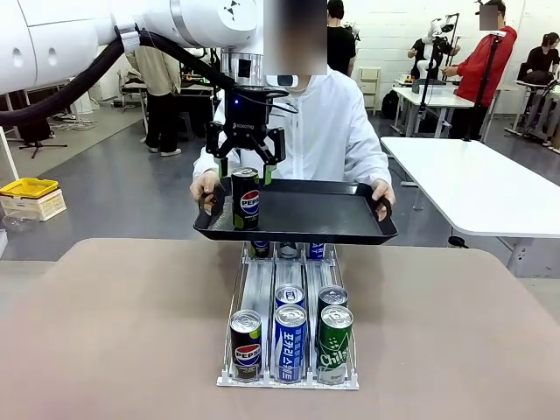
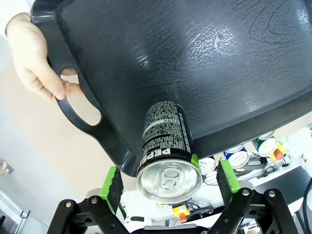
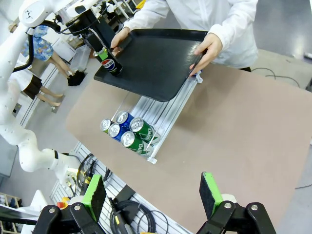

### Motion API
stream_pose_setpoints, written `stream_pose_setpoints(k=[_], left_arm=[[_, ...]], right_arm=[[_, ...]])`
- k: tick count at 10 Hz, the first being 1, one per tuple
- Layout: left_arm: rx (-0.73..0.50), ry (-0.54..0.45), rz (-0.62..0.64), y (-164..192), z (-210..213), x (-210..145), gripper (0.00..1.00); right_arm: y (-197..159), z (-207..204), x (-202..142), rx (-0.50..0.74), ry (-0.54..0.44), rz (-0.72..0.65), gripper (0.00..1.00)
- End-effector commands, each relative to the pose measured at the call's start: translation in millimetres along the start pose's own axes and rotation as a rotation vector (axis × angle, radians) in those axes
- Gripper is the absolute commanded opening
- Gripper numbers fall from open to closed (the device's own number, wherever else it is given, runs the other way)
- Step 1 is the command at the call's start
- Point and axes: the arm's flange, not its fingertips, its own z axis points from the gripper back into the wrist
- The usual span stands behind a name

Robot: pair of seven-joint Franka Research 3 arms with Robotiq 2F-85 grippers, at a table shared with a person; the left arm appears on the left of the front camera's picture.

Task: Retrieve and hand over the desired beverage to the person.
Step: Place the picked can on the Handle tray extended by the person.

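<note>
**Item:** Pepsi can, upright on the black tray, at its left end beside the handle cut-out. The person holds the tray by both ends above the far edge of the counter.

**Left gripper**: directly over the can. Jaws wide apart, green pads flanking the can's top with a gap on each side in my wrist view; nothing gripped.

**Right gripper**: high above the counter's near side, jaws fully apart, empty.

**Progress:** I judge the handover nearly done, since the drink rests on the person's tray. What remains is lifting my left arm clear.

**Stock remaining:** can rack at the counter's middle, with five cans at its near end.

**Unclear:** the rack's far end is hidden under the tray, with only can bottoms peeking out. I cannot read the rear blue can's label.
</note>
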Motion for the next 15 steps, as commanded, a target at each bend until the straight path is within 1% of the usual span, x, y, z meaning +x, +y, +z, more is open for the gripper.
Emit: stream_pose_setpoints(k=[1, 2, 3, 4, 5, 6, 7, 9, 10, 11, 13, 15], left_arm=[[0.044, -0.018, 0.027, -5.0, 24.1, -5.4, 1.00], [0.044, -0.057, -0.010, -11.0, 44.6, -24.9, 1.00], [0.029, -0.108, -0.076, -18.1, 69.4, -55.9, 1.00], [0.019, -0.159, -0.108, -21.5, 89.0, -84.7, 1.00], [0.021, -0.209, -0.133, -24.0, 106.4, -113.9, 1.00], [0.026, -0.238, -0.165, -24.3, 115.5, -144.9, 1.00], [0.027, -0.268, -0.200, -14.7, 113.8, -174.4, 1.00], [0.036, -0.379, -0.257, 10.8, 89.5, -221.6, 1.00], [0.015, -0.410, -0.285, 26.9, 80.7, -238.7, 1.00], [-0.007, -0.449, -0.285, 37.2, 70.9, -257.6, 1.00], [-0.045, -0.432, -0.262, 50.0, 60.9, -267.7, 1.00], [-0.081, -0.422, -0.229, 60.2, 63.0, -265.8, 1.00]], right_arm=[[-1.2, -0.7, 1.8, 0.023, -0.008, 0.011, 1.00], [-1.2, -0.7, 1.8, 0.023, -0.008, 0.011, 1.00], [-1.2, -0.7, 1.8, 0.023, -0.008, 0.011, 1.00], [-1.2, -0.7, 1.8, 0.023, -0.008, 0.011, 1.00], [-1.2, -0.7, 1.8, 0.023, -0.008, 0.011, 1.00], [-1.2, -0.7, 1.8, 0.023, -0.008, 0.011, 1.00], [-1.2, -0.7, 1.8, 0.023, -0.008, 0.011, 1.00], [-1.2, -0.7, 1.8, 0.023, -0.008, 0.011, 1.00], [-1.2, -0.7, 1.8, 0.023, -0.008, 0.011, 1.00], [-1.2, -0.7, 1.8, 0.023, -0.008, 0.011, 1.00], [-1.2, -0.7, 1.8, 0.023, -0.008, 0.011, 1.00], [-1.2, -0.7, 1.8, 0.023, -0.008, 0.011, 1.00]])
